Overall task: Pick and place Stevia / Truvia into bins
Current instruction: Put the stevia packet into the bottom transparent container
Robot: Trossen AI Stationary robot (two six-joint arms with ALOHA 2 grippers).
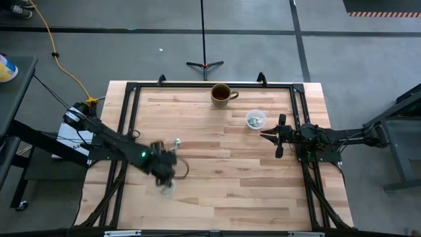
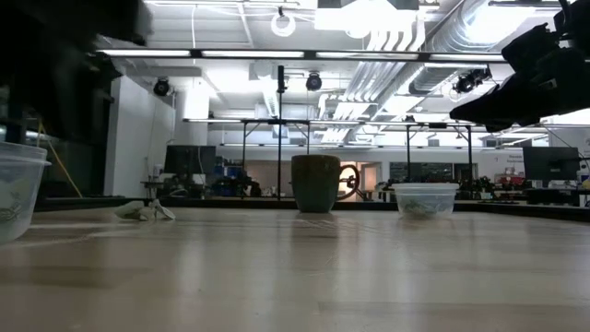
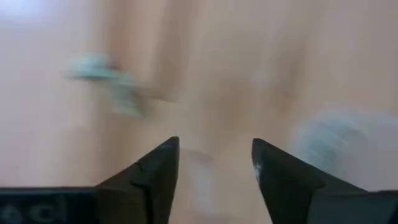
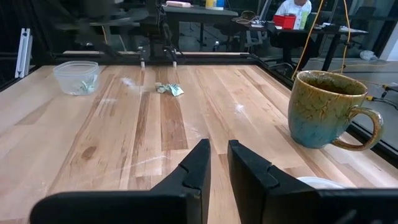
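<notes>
A small heap of pale green and white packets (image 1: 176,141) lies on the wood, also seen in the low view (image 2: 146,211) and the right wrist view (image 4: 169,89). My left gripper (image 1: 164,172) hovers just near of the heap, open (image 3: 214,165), with nothing plainly between its fingers. One clear cup (image 1: 168,190) stands by it, close to the low camera (image 2: 14,189). The second clear cup (image 1: 255,119) holds some packets (image 2: 426,199). My right gripper (image 1: 268,135) waits by that cup, slightly open.
A brown mug (image 1: 222,94) stands near the far edge, to the left of the second cup (image 4: 329,112). A black frame rail (image 1: 131,118) runs round the table top. Bare wood lies between the two arms.
</notes>
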